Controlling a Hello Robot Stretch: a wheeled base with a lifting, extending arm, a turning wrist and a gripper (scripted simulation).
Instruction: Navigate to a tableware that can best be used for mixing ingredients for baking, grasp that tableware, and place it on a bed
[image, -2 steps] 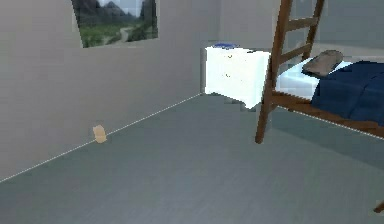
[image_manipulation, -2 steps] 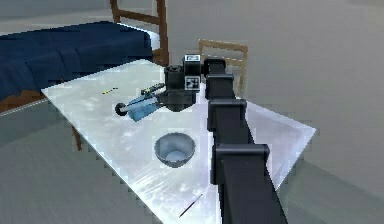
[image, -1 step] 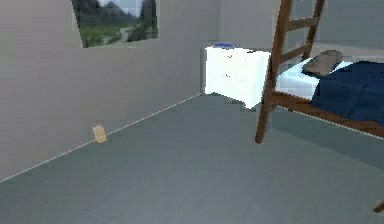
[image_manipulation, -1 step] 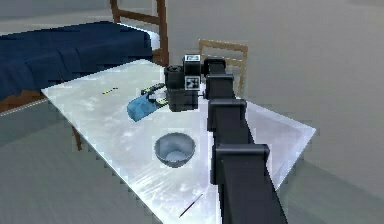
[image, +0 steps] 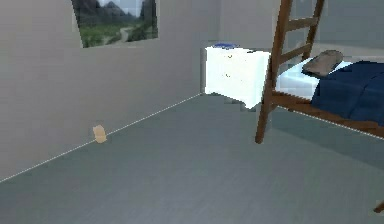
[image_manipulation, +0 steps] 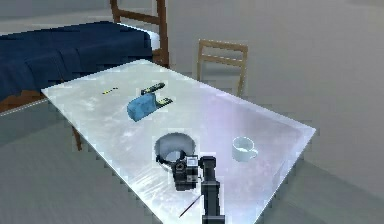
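Table (image_manipulation: 90, 100) with mug (image_manipulation: 243, 149), blue box (image_manipulation: 143, 106) near bowl (image_manipulation: 174, 142)

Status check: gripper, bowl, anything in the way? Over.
Gripper at the bowl; cannot tell whether it holds anything. Bowl upright on the table. White mug apart on the arm side view's right; bed beyond the table.

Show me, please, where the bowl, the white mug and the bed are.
bowl (image_manipulation: 176, 147): arm side view, on its dark inside.
white mug (image_manipulation: 243, 153): arm side view, on its side wall.
bed (image: 350, 95): forward view, on its blue blanket.
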